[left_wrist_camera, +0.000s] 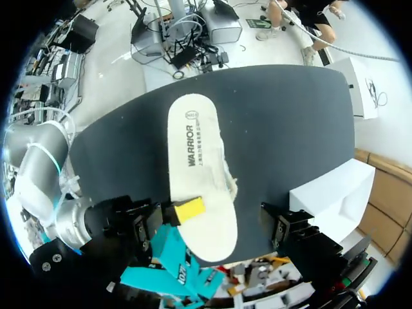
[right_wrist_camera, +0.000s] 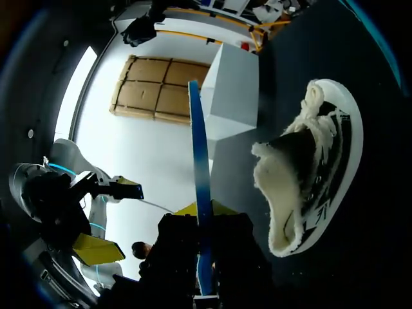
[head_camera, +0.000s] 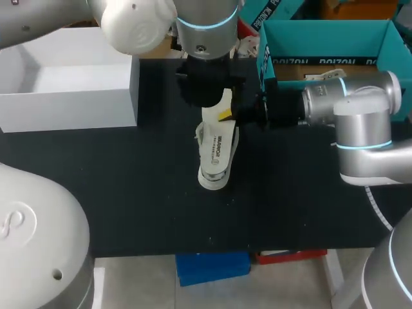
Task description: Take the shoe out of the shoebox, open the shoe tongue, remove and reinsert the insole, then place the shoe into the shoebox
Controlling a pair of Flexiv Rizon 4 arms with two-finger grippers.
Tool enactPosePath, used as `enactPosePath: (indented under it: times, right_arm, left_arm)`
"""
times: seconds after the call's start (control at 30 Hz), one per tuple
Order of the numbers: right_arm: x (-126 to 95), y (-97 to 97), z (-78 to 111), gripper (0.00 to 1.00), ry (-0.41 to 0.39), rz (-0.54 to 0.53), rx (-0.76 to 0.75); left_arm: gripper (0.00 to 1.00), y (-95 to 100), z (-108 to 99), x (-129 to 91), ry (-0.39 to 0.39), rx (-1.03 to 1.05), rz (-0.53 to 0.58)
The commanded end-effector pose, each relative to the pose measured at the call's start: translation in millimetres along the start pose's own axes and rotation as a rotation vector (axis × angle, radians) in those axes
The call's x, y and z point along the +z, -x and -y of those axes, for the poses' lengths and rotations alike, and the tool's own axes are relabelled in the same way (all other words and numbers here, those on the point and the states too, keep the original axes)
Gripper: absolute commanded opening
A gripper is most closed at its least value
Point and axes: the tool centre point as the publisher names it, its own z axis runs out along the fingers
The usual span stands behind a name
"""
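Note:
A white shoe (head_camera: 213,178) with a fleecy lining (right_wrist_camera: 290,187) rests on the black table. Just above it is its white insole (head_camera: 218,149) (left_wrist_camera: 196,170), printed side up. My right gripper (head_camera: 226,116) (right_wrist_camera: 205,215) comes in from the right and is shut on the insole's toe end, one yellow fingertip (left_wrist_camera: 189,209) on top. In the right wrist view the insole (right_wrist_camera: 199,161) shows edge-on as a blue strip. My left gripper (head_camera: 207,100) (left_wrist_camera: 215,226) hangs straight above the insole, wide open and holding nothing; its yellow tips (right_wrist_camera: 125,191) stand far apart.
A teal shoebox (head_camera: 328,31) stands open at the back right, close behind my right arm. A white open box (head_camera: 71,96) sits at the back left. Bare black table (head_camera: 129,193) lies in front of the shoe and to both sides.

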Motion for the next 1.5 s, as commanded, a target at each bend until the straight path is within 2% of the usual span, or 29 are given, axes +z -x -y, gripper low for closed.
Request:
enactPosePath:
  times: [0.03, 0.27, 0.43, 0.53, 0.63, 0.7, 0.77, 1.47, 1.5]
  right_arm:
    - [0.1, -0.2, -0.3, 0.0, -0.003, 0.003, 0.001]
    - [0.1, -0.2, -0.3, 0.0, -0.003, 0.003, 0.001]
    - [0.1, -0.2, -0.3, 0.0, -0.003, 0.003, 0.001]
    - [0.1, -0.2, -0.3, 0.0, -0.003, 0.003, 0.001]
    - [0.1, -0.2, -0.3, 0.0, -0.003, 0.003, 0.001]
    - [0.1, -0.2, -0.3, 0.0, -0.003, 0.003, 0.001]
    - [0.1, -0.2, -0.3, 0.0, -0.003, 0.003, 0.001]
    - [0.1, -0.2, -0.3, 0.0, -0.003, 0.003, 0.001]
    - [0.1, -0.2, -0.3, 0.0, -0.003, 0.003, 0.001]
  left_arm:
    - [1.0, 2.3, 25.8, -0.6, 0.027, 0.0, -0.001]
    - [1.0, 2.7, 58.6, -1.2, 0.012, -0.03, 0.019]
    - [1.0, 0.0, 73.2, 1.6, 0.018, -0.049, 0.053]
    - [1.0, -8.4, 74.5, 4.5, 0.067, -0.07, 0.146]
    - [1.0, -19.3, 74.8, 7.9, 0.142, -0.045, 0.29]
    - [1.0, -27.7, 75.6, 10.6, 0.189, -0.018, 0.425]
    - [1.0, -36.4, 76.4, 16.0, 0.231, 0.003, 0.499]
    - [1.0, -36.4, 76.4, 16.0, 0.231, 0.003, 0.499]
    - [1.0, -36.3, 78.4, 16.0, 0.179, -0.043, 0.634]
